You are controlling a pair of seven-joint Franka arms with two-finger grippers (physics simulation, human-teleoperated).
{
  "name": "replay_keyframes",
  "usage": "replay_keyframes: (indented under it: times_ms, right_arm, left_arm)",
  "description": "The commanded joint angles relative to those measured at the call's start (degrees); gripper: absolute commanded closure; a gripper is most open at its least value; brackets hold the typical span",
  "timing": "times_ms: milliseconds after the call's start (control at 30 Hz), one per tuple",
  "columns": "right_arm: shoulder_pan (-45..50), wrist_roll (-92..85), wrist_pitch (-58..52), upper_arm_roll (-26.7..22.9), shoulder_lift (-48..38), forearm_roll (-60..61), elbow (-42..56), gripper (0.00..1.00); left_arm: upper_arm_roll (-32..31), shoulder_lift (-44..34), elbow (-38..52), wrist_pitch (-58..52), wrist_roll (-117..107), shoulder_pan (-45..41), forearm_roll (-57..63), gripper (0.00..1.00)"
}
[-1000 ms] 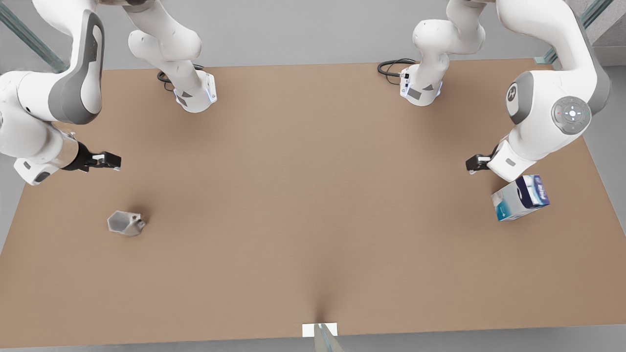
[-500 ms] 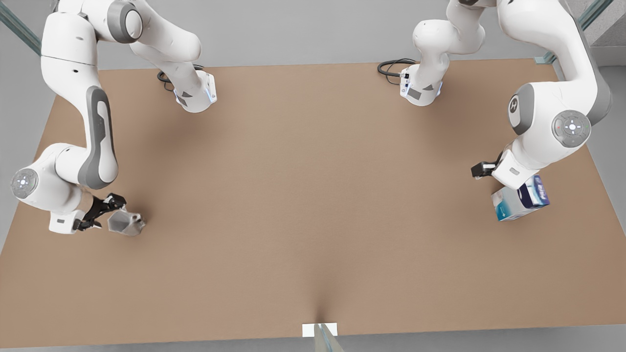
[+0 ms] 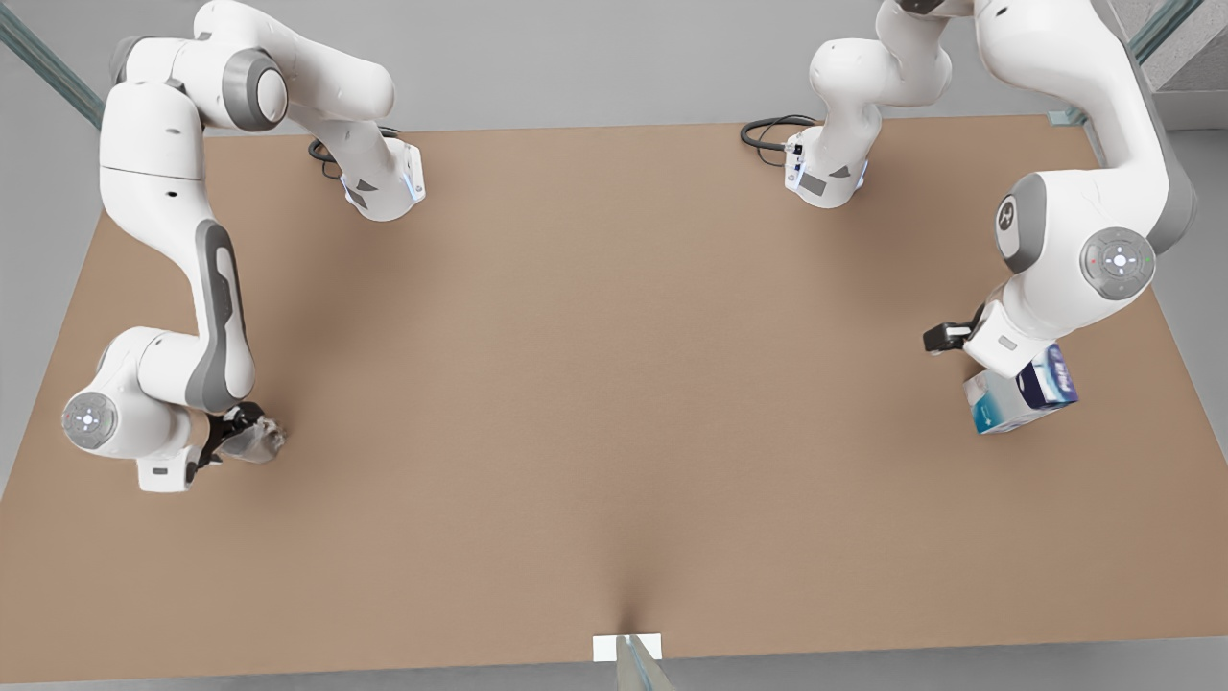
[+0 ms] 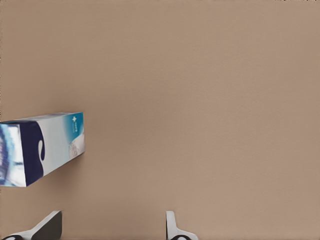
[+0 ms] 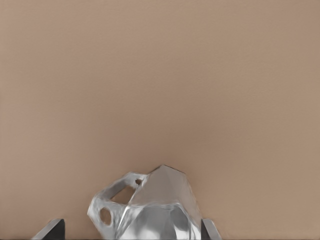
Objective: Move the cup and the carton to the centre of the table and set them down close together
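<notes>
The right claw (image 3: 223,437), on the arm at the front view's left, is now sitting lower and nearer the desk's front edge than half a second ago, having closed in on the small pale grey faceted cup (image 3: 257,440) until its dark fingers are bracketing it; in the right wrist view the cup (image 5: 150,210) is lying between the two fingertips (image 5: 50,230), which are spread wide on either side, and whether they are touching its walls cannot be told. The cup is resting on the plain matte light brown desk (image 3: 614,384) near the front view's left edge, about where it lay before. The left claw (image 3: 945,336), at the front view's right, is barely shifting from the earlier frame and is hovering just beside the small white carton with dark blue and teal panels (image 3: 1019,392), which is lying tilted near that edge, unmoved. In the left wrist view its fingertips (image 4: 47,227) are standing wide apart, with the carton (image 4: 42,147) off to one side rather than between them. Black cables (image 3: 767,132) are curling by the arm bases at the far edge, and a small white tab (image 3: 627,648) is sitting at the near edge.
</notes>
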Motion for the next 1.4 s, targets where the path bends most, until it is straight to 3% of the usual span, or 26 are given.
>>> replay_keyframes:
  times_ms: [0,200,567,967,1100,1233,1300,1367]
  right_arm:
    - [-0.01,-0.15,0.08,0.0,0.02,-0.65,0.01,0.0]
    - [-1.15,-5.77,5.18,0.0,1.69,-4.79,-0.34,0.0]
    - [-1.15,-5.07,2.19,0.26,-0.07,-2.85,0.01,0.0]
    - [-2.03,-4.45,2.27,0.0,-2.27,0.49,-8.69,0.04]
    - [-2.3,-4.37,5.44,-0.09,-0.86,0.31,-9.31,0.23]
    - [-2.74,-5.33,6.85,-0.18,-0.07,-0.04,-9.39,0.54]
    - [-2.74,-5.33,6.76,-0.18,-0.07,-0.13,-9.39,0.76]
    - [-2.82,-5.68,6.85,-0.18,-0.07,-0.13,-9.31,0.79]
  left_arm:
    - [0.0,0.0,0.0,0.0,0.0,-0.19,-0.11,0.0]
    - [0.0,-0.09,0.0,0.0,-0.09,-0.19,-0.11,0.0]
    - [0.0,-0.09,0.44,0.0,-0.09,-0.19,-0.11,0.0]
    - [0.18,0.79,0.35,0.88,0.0,-0.19,-1.34,0.0]
    - [0.18,0.88,0.35,1.05,0.0,-0.19,-1.34,0.0]
    - [0.18,0.96,0.35,1.05,0.09,-0.19,-1.34,0.0]
    - [0.7,1.23,0.35,1.05,0.0,-0.19,-1.34,0.0]
    - [0.7,1.32,0.35,1.14,0.09,-0.19,-1.34,0.0]
